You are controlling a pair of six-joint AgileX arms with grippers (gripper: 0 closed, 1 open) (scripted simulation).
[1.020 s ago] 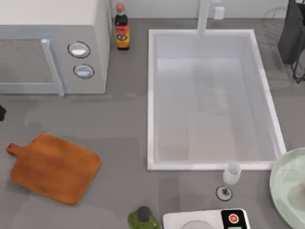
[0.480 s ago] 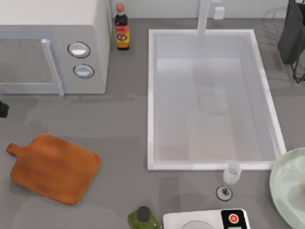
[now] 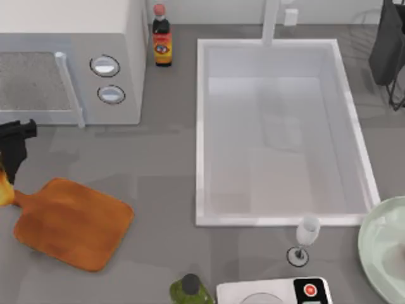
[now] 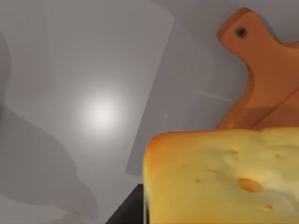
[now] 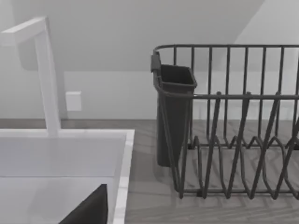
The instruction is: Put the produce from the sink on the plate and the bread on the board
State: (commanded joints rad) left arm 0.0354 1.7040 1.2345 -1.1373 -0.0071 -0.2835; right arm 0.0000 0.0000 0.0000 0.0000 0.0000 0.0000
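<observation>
The left tool [image 3: 11, 166], at the counter's [image 3: 164, 171] nine o'clock edge, is closed on the bread [image 4: 224, 179] beside the board's [image 3: 73, 221] handle.

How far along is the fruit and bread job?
Done: the sink looks bare, though the plate, cut off at the edge, cannot confirm the fruit. In hand: the left gripper holds the bread beside the board. Left: set it on the board. The right arm idles facing the sink's far corner.
</observation>
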